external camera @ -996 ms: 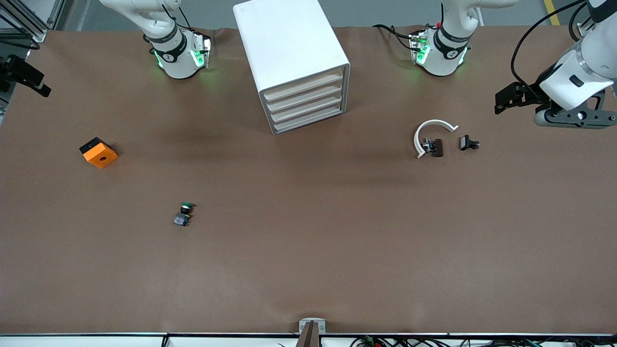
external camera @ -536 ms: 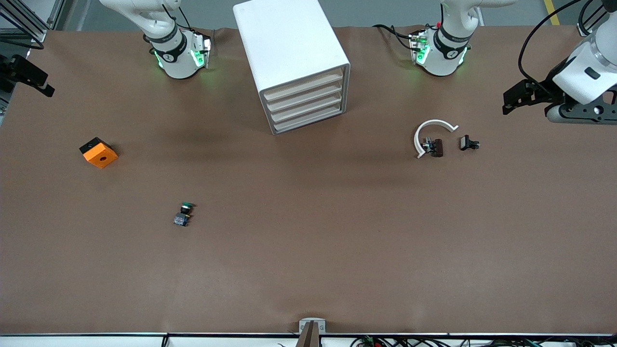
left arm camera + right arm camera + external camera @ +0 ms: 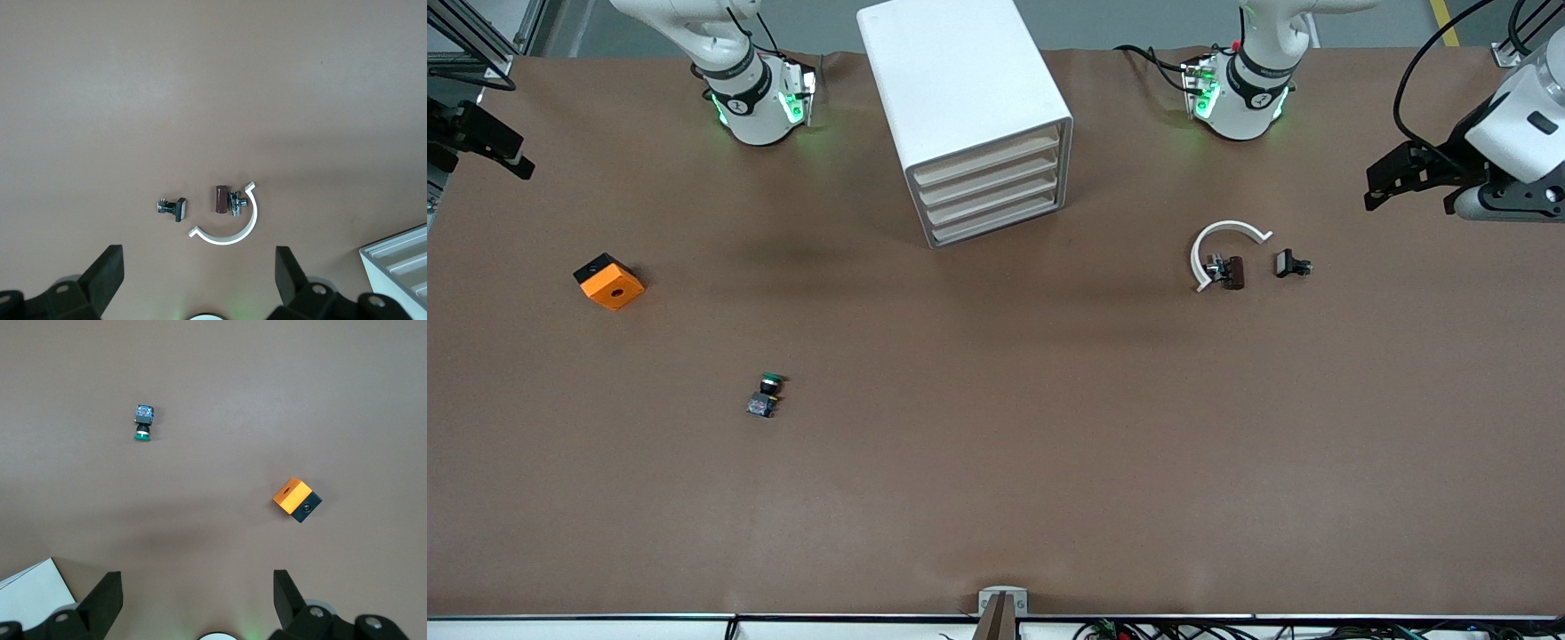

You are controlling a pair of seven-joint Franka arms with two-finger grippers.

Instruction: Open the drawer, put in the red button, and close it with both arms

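The white cabinet (image 3: 960, 80) stands between the two arm bases, and its corner also shows in the left wrist view (image 3: 400, 263). Its top drawer (image 3: 987, 153) sits flush with the three fronts below it. The red button lies by the white curved piece. My left gripper (image 3: 1378, 185) hangs open and empty over the table at the left arm's end, and its wrist view shows the spread gripper (image 3: 199, 265). My right gripper (image 3: 509, 160) hangs open and empty over the table's edge at the right arm's end, also shown spread in its own wrist view (image 3: 198, 585).
A green-capped button (image 3: 767, 396) lies on the brown table, nearer to the front camera than the cabinet. An orange block (image 3: 608, 281) sits toward the right arm's end. A white curved piece (image 3: 1224, 247) and a small dark part (image 3: 1291, 264) lie toward the left arm's end.
My left arm has drawn back toward its end of the table and risen a little. The right gripper has shifted only slightly. Nothing on the table has moved.
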